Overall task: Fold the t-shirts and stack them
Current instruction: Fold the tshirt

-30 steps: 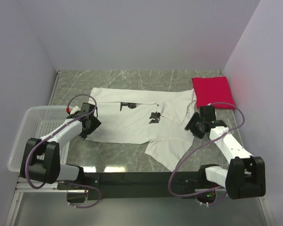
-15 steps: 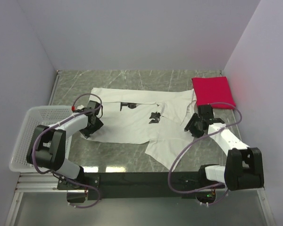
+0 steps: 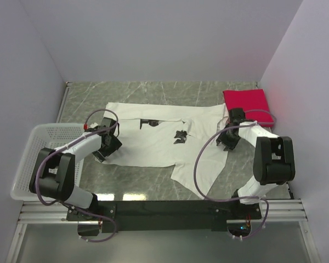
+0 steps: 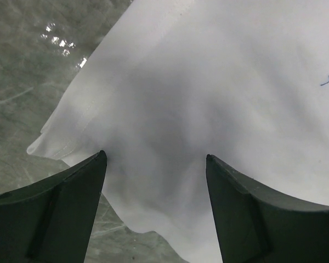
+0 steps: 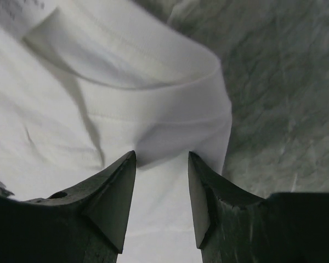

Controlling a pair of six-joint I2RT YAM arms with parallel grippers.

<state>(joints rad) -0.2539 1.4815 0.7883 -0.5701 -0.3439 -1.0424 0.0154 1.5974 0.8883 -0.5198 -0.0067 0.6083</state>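
Grey marbled tabletop (image 3: pixel 153 90) fills the floor of a white-walled bay, and across the middle of it sprawls the white t-shirt (image 3: pixel 153 143), opened flat, black print up, its long axis running left to right between the two arms. One flap trails down toward the near edge on the right-hand side. Off to the left sits the white mesh basket (image 3: pixel 30 164), partly over the tabletop's left edge. Up in the far right corner lies the red t-shirt (image 3: pixel 247 104), already folded square, just beside the white one's right end.

Now the arms, one at each end of the cloth! The left gripper (image 3: pixel 101 150) hovers over the near-left corner, jaws wide apart, the corner lying flat beneath and between them with bare stone just outside. The right gripper (image 3: pixel 226 143) is at the right edge, nearer the red shirt, jaws apart but narrower, straddling a raised fold of stitched hem (image 5: pixel 170 82); nothing looks pinched yet.

So each arm owns its own end, and I'd say the fold hinges on both edges being nipped together, then carried across that left-right axis.
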